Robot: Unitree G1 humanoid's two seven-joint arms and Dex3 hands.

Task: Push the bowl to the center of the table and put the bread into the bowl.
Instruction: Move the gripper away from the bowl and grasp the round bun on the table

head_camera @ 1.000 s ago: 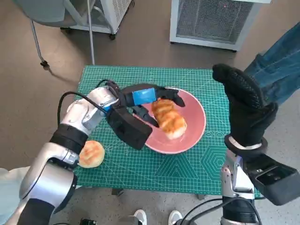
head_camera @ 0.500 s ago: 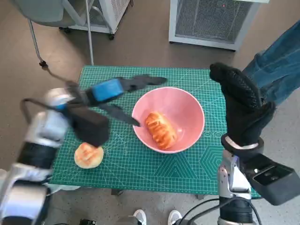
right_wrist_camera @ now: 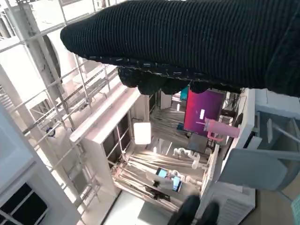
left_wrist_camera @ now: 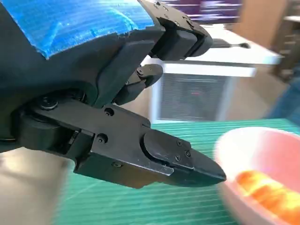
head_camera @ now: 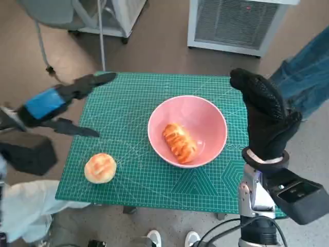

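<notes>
A pink bowl point(head_camera: 188, 114) sits on the green mat point(head_camera: 133, 98), a little right of its middle. An oblong golden bread point(head_camera: 179, 142) lies inside it; the left wrist view shows the bowl point(left_wrist_camera: 253, 154) with the bread point(left_wrist_camera: 268, 191) blurred. My left hand point(head_camera: 57, 104) hangs off the table's left edge, fingers spread, holding nothing. In the left wrist view the left hand point(left_wrist_camera: 140, 117) is empty too. My right hand point(head_camera: 264, 116) is raised upright over the table's right edge, away from the bowl, with nothing in it.
A round bun point(head_camera: 100, 168) lies on the mat near its front left corner. A person's leg in jeans point(head_camera: 303, 72) is at the right. A white grilled unit point(head_camera: 236, 23) stands behind the table, a chair base point(head_camera: 46, 51) at the back left.
My left hand let go of the bread, which now lies in the bowl, and swung away to the left past the table's edge. The right hand stayed raised.
</notes>
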